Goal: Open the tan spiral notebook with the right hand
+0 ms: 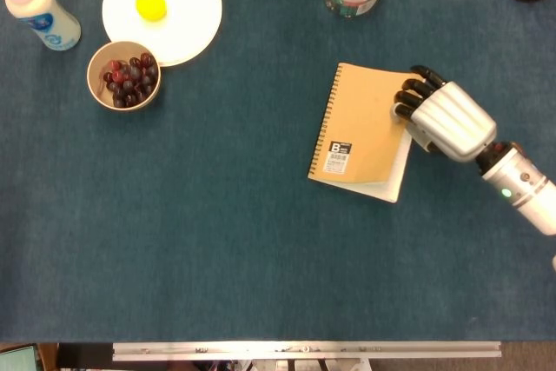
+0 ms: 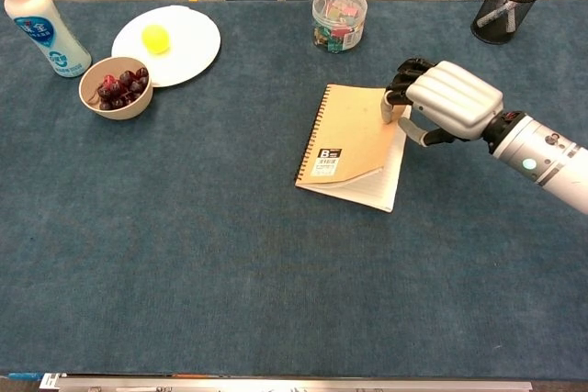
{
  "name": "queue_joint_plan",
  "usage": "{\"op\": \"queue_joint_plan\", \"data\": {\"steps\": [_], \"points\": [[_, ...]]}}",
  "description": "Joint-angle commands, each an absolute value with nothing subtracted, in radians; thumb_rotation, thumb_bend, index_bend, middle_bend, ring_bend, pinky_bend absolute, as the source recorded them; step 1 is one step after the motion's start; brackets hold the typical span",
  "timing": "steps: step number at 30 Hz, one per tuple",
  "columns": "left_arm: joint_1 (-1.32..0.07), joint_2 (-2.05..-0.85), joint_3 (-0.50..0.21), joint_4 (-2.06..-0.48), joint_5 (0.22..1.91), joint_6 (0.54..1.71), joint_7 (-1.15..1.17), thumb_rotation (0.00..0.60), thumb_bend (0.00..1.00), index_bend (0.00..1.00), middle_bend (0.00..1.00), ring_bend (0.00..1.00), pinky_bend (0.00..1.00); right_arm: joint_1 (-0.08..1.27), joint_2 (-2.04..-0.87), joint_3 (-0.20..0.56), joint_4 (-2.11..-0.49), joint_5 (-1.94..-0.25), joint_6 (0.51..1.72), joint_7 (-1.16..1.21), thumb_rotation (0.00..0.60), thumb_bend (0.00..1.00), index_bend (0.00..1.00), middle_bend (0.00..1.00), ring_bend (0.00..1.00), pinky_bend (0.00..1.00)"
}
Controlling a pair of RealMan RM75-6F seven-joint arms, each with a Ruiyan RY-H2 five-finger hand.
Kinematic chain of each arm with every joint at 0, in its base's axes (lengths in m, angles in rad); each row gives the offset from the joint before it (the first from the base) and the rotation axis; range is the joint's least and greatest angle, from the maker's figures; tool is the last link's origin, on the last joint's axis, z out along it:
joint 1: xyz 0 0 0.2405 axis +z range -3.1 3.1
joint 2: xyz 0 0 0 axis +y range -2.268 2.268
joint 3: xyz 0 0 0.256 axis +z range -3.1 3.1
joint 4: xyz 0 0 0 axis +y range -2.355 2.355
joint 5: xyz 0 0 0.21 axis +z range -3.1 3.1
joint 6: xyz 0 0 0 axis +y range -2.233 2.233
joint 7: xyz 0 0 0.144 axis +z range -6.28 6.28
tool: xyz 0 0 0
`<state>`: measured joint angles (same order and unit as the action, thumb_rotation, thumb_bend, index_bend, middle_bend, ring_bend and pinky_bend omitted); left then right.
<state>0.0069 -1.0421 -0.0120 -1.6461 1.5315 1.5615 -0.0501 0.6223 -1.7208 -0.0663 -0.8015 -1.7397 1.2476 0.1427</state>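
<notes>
The right hand (image 1: 443,119) has a shiny silver back with smooth ridges, like knuckles. Its fingers (image 2: 404,75) are black. A dark ring (image 2: 497,131) joins the hand to the arm. The arm (image 1: 524,186) is round and silver-white, with black bands and a small green light (image 1: 506,192).

Bright, even overhead light; sharp focus, faint shadows.

white "b" on the black label of the tan spiral notebook (image 1: 360,123), bottle (image 1: 39,13) print unreadable
</notes>
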Motion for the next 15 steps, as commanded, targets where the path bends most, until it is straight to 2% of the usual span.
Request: {"op": "queue_joint_plan", "data": {"steps": [1, 15], "points": [[0.006, -1.043, -0.012, -1.647, 1.534, 1.561, -0.048, 0.600, 0.41, 0.14, 0.09, 0.09, 0.14, 0.609, -1.703, -0.076, -0.813, -1.739, 1.256, 0.138, 0.600, 0.53, 0.80, 0.45, 0.29, 0.18], [-0.003, -1.047, -0.013, -1.674, 1.554, 1.565, -0.021, 0.600, 0.41, 0.15, 0.09, 0.09, 0.14, 0.525, -1.498, -0.125, -0.965, -1.758, 1.352, 0.100, 0.600, 0.53, 0.80, 0.46, 0.32, 0.18]]}}
